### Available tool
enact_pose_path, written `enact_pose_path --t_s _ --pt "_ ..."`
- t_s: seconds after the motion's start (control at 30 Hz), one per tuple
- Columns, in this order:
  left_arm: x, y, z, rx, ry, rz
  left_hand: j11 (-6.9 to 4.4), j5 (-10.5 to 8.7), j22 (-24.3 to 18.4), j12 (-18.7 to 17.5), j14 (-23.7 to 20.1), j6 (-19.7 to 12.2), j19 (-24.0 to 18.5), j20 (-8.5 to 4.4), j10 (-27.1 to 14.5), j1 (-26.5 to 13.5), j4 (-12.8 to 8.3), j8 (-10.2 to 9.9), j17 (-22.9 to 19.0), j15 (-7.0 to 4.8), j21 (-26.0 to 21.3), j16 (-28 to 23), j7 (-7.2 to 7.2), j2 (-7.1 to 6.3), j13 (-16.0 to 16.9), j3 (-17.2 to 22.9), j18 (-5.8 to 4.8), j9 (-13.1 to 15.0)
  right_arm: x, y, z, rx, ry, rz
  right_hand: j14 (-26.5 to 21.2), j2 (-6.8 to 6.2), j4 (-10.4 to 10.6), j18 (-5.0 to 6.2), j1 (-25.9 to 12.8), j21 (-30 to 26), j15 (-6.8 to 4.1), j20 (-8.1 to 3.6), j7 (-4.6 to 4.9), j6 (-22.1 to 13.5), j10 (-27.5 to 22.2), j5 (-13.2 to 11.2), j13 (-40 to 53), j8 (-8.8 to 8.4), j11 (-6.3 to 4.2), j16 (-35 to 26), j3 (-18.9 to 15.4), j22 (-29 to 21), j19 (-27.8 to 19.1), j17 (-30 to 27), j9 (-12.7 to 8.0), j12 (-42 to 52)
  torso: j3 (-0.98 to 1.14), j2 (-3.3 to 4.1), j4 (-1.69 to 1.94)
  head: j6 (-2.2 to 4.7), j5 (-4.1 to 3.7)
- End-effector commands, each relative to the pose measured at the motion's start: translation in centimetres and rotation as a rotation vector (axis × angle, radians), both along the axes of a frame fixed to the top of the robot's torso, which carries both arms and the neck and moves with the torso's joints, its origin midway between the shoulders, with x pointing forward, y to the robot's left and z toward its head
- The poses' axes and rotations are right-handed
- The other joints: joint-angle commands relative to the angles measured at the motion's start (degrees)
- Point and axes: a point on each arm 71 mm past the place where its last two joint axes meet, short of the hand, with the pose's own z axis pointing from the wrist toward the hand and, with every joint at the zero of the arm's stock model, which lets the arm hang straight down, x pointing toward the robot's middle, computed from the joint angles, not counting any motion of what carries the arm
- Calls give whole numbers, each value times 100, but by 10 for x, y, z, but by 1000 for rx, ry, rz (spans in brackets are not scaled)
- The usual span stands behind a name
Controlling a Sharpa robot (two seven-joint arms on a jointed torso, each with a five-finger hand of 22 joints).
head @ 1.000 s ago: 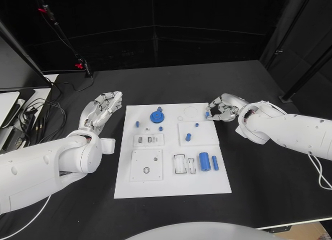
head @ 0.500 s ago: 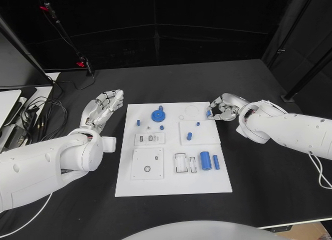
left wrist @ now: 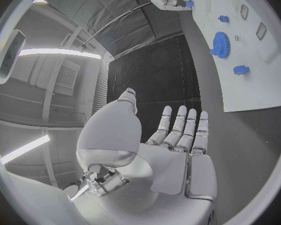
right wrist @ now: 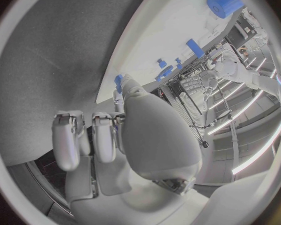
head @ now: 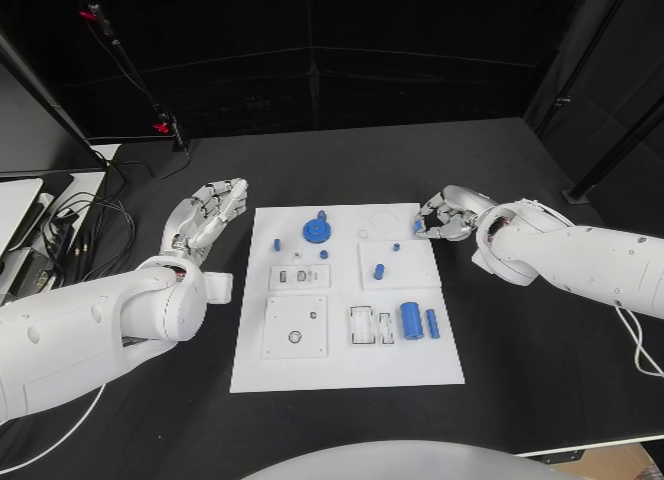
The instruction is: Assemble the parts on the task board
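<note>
Left hand (head: 205, 222) raised above the black bench (head: 534, 360) just beside the task board's (head: 347, 365) left edge, fingers straight and apart, holding nothing; parked off the plate, presumably to leave the board free. Plenty of bare bench behind and outside it for a sweep inward.

Task board in the middle of the bench, white, long side running away from the robot. Near its far left, blue gear (head: 315, 233) standing on the plate, small blue pieces beside it. Toward the near right, blue cylinder (head: 410, 320) with a thinner blue pin (head: 432, 324) just beside it, both lying loose next to open slots, apparently waiting for seating.

Right hand (head: 445, 214) at the board's far right corner, fingers curled in over the edge, a small blue part (right wrist: 118, 81) at the fingertips. Looks pinched between thumb and finger, though contact partly hidden. Likely held there for placing into a nearby recess. Open bench to the right and behind; little room inward before reaching the small parts.
</note>
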Motion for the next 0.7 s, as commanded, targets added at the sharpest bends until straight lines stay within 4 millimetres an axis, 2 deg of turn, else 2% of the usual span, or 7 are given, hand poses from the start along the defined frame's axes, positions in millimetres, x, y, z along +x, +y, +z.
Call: enact_pose_path --t_s 0.03,0.53,0.7 --pt "-6 -1 23 -57 -318 -17 30 31 5 31 -7 -6 -28 25 2 5 5 31 -5 36 37 25 904 48 -9 33 -57 -8 1 1 1 -4 -2 8 595 50 -15 -42 18 18 -52 -21 -6 48 616 27 1508 30 -45 14 40 1509 608 1509 9 15 3 -3 3 -2 11" --pt "-6 0 23 -55 -316 -15 30 31 5 31 -7 -6 -28 25 2 5 5 31 -5 36 37 25 904 48 -9 33 -57 -8 2 4 0 -1 -3 16 595 18 -41 -42 41 18 -60 -23 -14 63 616 24 1508 22 -52 14 36 1509 608 1509 4 15 -1 -4 0 -11 48" --pt "-6 0 23 -55 -315 -15 30 34 5 32 -7 -6 -29 26 2 7 5 32 -5 37 38 26 904 49 -9 32 -56 -10 2 4 0 -2 0 16 595 89 -52 -42 44 18 -62 -29 -11 314 616 41 1508 100 -39 14 67 1509 608 1509 30 15 1 -4 0 -12 49"
